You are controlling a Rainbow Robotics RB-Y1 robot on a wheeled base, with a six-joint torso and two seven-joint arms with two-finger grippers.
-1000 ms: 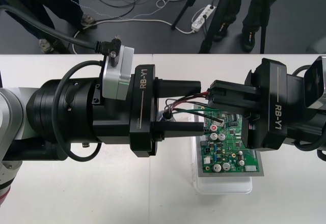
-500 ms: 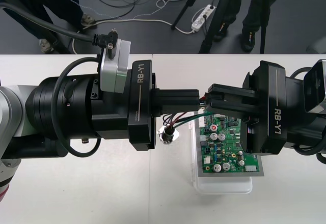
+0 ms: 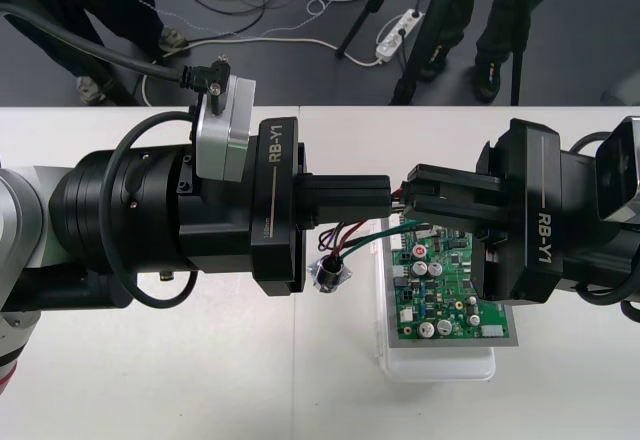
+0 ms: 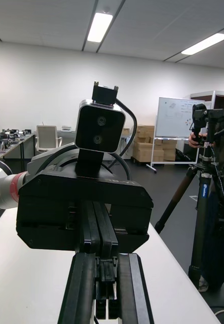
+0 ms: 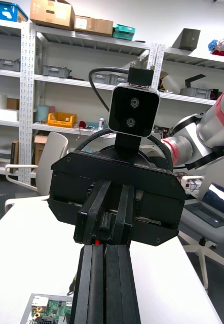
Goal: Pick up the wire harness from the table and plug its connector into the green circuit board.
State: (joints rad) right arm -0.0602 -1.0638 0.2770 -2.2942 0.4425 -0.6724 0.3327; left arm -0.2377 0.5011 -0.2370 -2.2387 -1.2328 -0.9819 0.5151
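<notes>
Green circuit board (image 3: 447, 295) seated on shallow white plastic base (image 3: 440, 365). Above board's far left corner, right gripper (image 3: 410, 198) clamped on one end of thin red, black and green wire harness (image 3: 352, 233). Left gripper (image 3: 387, 194) pressed together, tip to tip with it. Wires drooping to round metal socket (image 3: 330, 272) just left of board.

The worktop (image 3: 150, 380) is being overlooked steeply from above. The left end effector (image 3: 390, 194) and right end effector (image 3: 412, 198), at eleven o'clock of the green circuit board (image 3: 450, 290), are being faced closely, level, by opposite wrist cameras.
</notes>
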